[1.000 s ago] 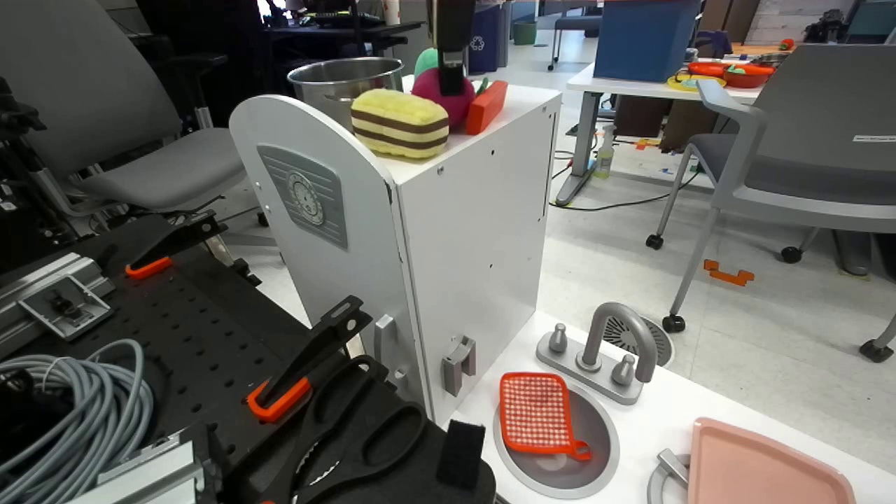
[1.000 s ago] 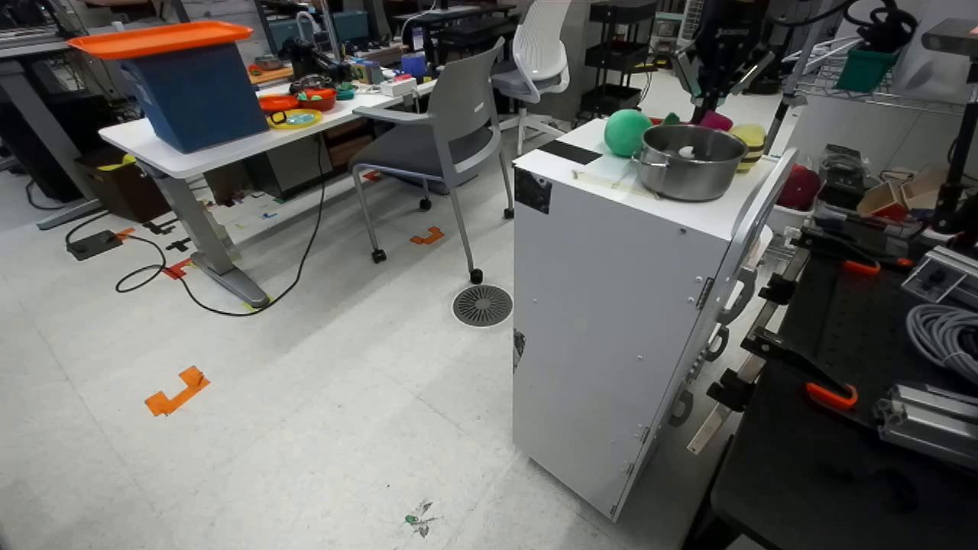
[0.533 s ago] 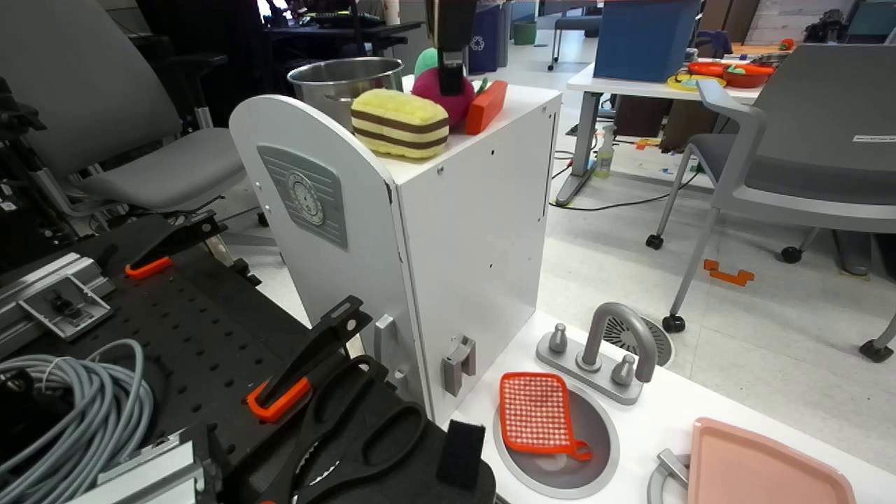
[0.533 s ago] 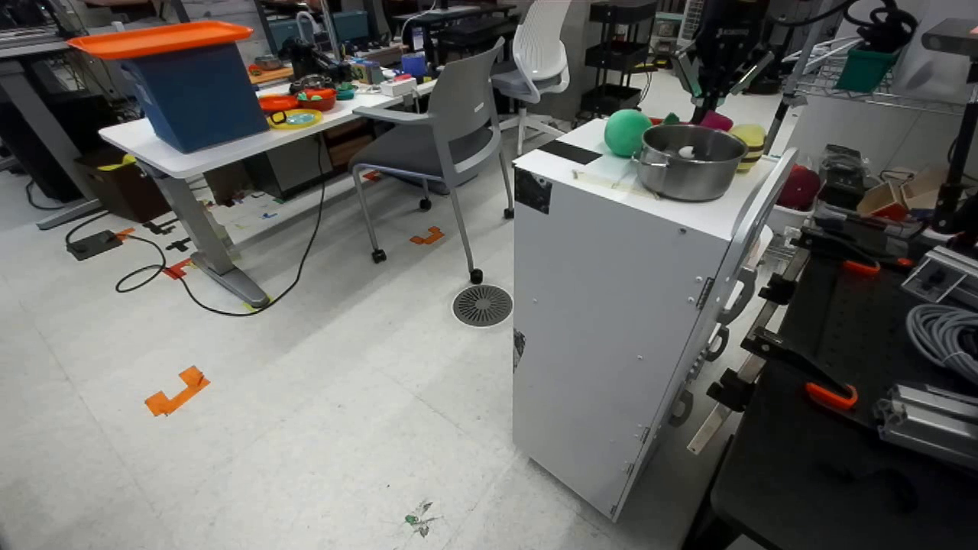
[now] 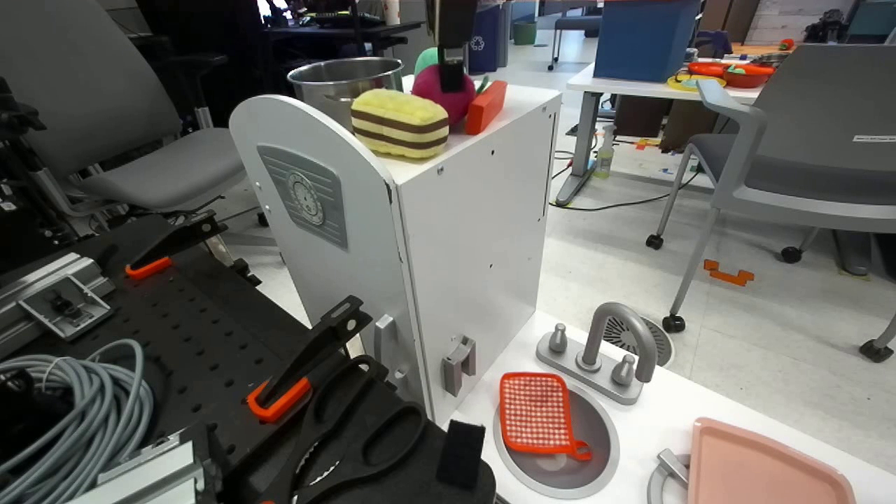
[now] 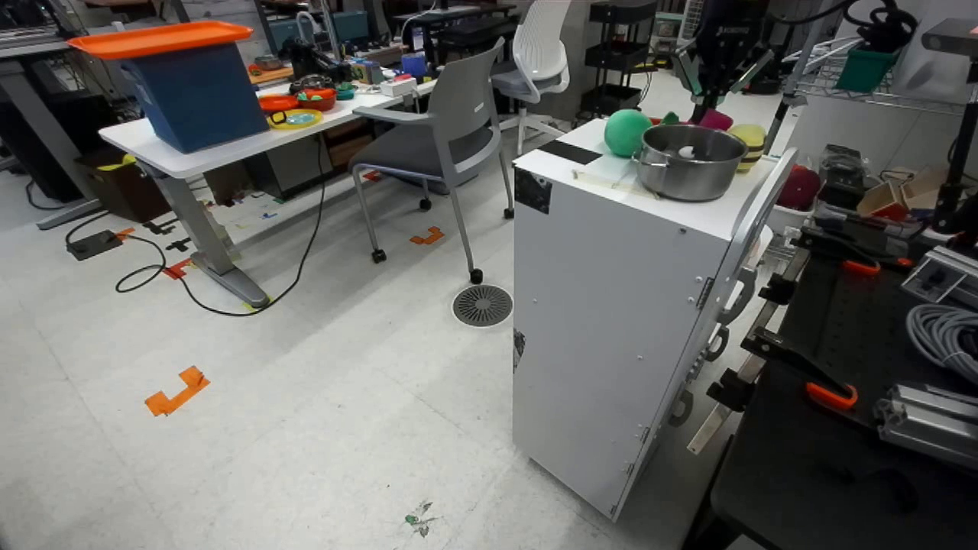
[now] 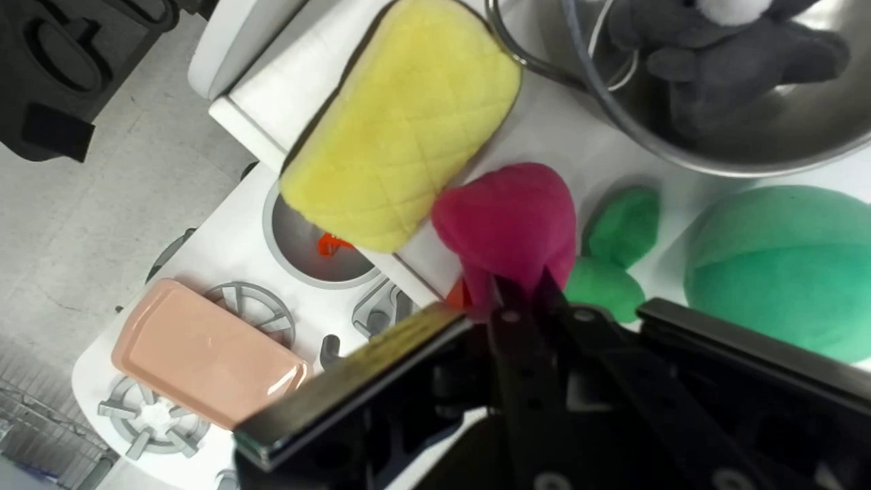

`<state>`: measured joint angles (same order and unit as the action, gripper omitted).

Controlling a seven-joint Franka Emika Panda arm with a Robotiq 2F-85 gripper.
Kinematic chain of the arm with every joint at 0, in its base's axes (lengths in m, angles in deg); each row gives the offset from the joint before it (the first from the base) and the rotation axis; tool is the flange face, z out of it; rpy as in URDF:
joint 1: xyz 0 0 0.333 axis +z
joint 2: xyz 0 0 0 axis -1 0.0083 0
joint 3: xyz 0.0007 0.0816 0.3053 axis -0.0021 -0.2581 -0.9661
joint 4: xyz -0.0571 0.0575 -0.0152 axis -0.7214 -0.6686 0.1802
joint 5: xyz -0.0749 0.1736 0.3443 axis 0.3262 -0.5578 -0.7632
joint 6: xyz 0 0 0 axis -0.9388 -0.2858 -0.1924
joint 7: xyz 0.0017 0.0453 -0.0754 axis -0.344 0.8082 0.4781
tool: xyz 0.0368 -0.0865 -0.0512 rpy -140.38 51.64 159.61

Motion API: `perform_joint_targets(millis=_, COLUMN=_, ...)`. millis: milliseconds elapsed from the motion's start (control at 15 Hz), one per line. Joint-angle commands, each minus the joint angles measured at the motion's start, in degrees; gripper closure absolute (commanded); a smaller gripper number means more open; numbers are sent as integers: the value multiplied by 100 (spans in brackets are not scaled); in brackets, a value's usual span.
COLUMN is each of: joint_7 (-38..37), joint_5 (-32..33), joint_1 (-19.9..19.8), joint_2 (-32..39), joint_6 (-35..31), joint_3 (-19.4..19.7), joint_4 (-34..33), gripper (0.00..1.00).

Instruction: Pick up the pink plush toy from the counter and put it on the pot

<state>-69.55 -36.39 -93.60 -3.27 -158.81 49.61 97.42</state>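
The pink plush toy (image 7: 514,218) is pinched from above by my gripper (image 7: 524,286), whose fingers are closed into it. In both exterior views the toy (image 5: 458,106) (image 6: 717,119) is partly hidden, and the gripper (image 5: 451,77) stands over it. The toy is at the counter (image 5: 521,101), very slightly raised; I cannot tell whether it is fully off the surface. The grey metal pot (image 7: 782,139) stands beside it on the same counter. The pot also shows in both exterior views (image 5: 332,91) (image 6: 688,179).
A yellow-and-brown layered plush (image 7: 408,122) lies close beside the pink toy. A green ball (image 7: 782,265) and a red-orange piece (image 5: 487,107) are also near. A grey plush (image 7: 728,75) lies inside the pot. A raised white panel (image 5: 315,161) edges the counter.
My gripper and the pink plush toy have moved up very slightly in the last half second. The other things have not moved.
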Motion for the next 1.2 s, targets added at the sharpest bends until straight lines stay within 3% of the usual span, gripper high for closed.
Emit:
perform_joint_targets(millis=0, joint_7=181, joint_5=-104, joint_1=65, joint_2=-232, joint_6=118, joint_3=31, joint_4=28, gripper=99)
perform_joint_targets(millis=733, joint_7=497, joint_5=69, joint_1=102, joint_2=-965, joint_6=142, joint_3=-85, joint_4=392, gripper=99)
perform_joint_targets(millis=1133, joint_7=595, joint_5=732, joint_1=44, joint_2=-1845, joint_6=206, joint_3=-165, joint_4=963, gripper=99)
